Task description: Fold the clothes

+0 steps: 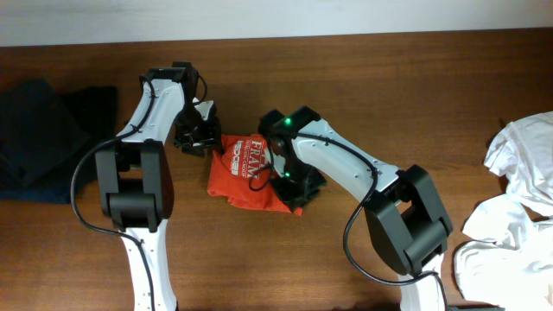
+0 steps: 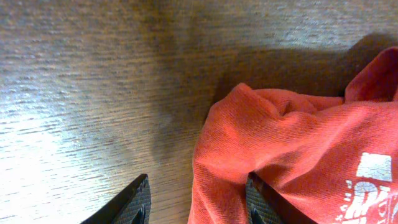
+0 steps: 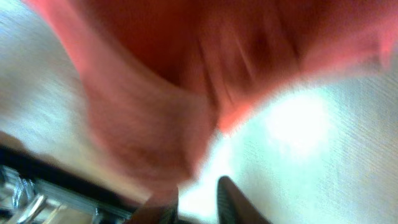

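The red-orange T-shirt [image 1: 246, 173] with white lettering lies bunched and partly folded on the middle of the table. My left gripper [image 1: 194, 138] is at its upper left corner. In the left wrist view the jaws [image 2: 199, 202] are open and straddle the edge of the red-orange T-shirt [image 2: 298, 149]. My right gripper [image 1: 298, 186] is at the shirt's lower right edge. The right wrist view is blurred: the red-orange T-shirt [image 3: 186, 81] is beyond the fingertips, and the fingers [image 3: 196, 199] stand slightly apart with bare table between them.
Dark navy garments [image 1: 43, 138] lie in a pile at the left edge of the table. White shirts [image 1: 518, 199] lie crumpled at the right edge. The brown wooden table [image 1: 389, 78] shows behind both arms.
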